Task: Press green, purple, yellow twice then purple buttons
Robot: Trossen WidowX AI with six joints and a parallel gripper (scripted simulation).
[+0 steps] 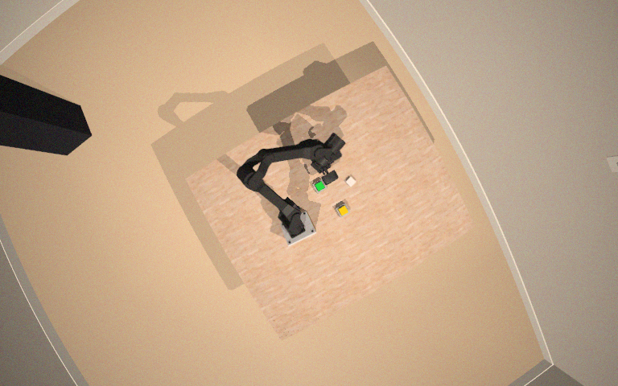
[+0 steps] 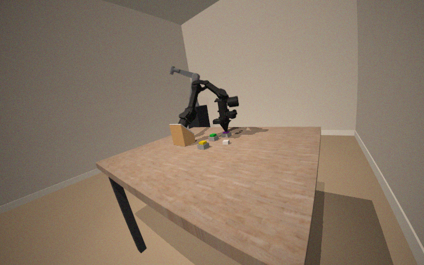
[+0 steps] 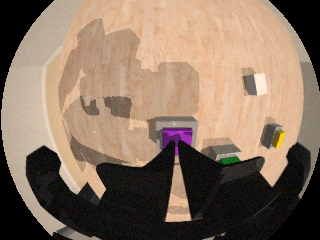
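We see the gripper with its fingers drawn almost fully together, only a thin wedge of table showing between them, and nothing held. In the wrist view the joined tips sit right at the near edge of the purple button, which lies centred just ahead of them in its grey housing. In the exterior view the gripper points straight down with its tip meeting the top of the purple button; we cannot tell whether the cap is pushed down or merely touched. From above the wrist hides this button.

We find no brands, labels or writing that can be read on any surface.

The green button stands just beside the purple one, on the side toward the arm's base; in the wrist view the green button shows partly behind the right finger. The yellow button sits farther off, nearer the table's near side, apart from the others. A white block lies near the purple button but apart from it and from the gripper. A tan wedge-shaped block stands at the left by the arm's base. Nothing lies between the fingers and the purple button. All rest on the wooden table.
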